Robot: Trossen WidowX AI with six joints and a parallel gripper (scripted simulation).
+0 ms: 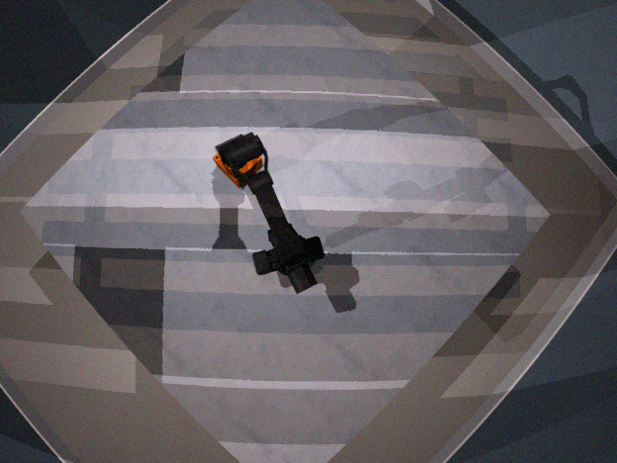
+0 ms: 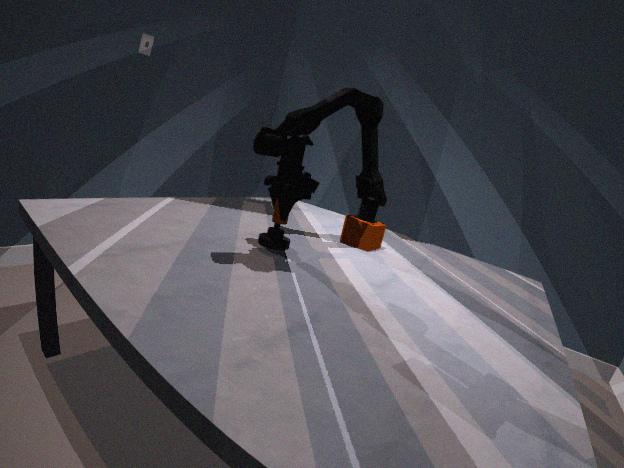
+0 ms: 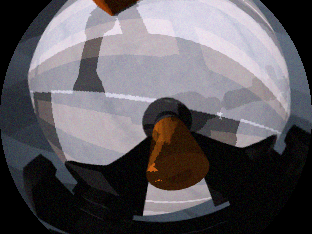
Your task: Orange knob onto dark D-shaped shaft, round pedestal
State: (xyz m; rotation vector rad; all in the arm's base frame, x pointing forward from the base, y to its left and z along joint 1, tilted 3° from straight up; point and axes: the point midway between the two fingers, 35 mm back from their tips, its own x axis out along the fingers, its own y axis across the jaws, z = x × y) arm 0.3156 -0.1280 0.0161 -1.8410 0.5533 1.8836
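Gripper (image 1: 295,252) (image 2: 280,211) (image 3: 171,137) — closed on the orange knob (image 2: 279,217) (image 3: 177,160) — above the round pedestal (image 2: 273,242) (image 3: 151,120); orange box-shaped base (image 1: 223,170) (image 2: 371,238) (image 3: 116,6), seen from overhead, towards eleven o'clock.

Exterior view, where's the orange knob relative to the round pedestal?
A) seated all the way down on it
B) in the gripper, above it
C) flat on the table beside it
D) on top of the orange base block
B: the gripper is shut on the orange knob, with dark shaft showing between it and the pedestal.
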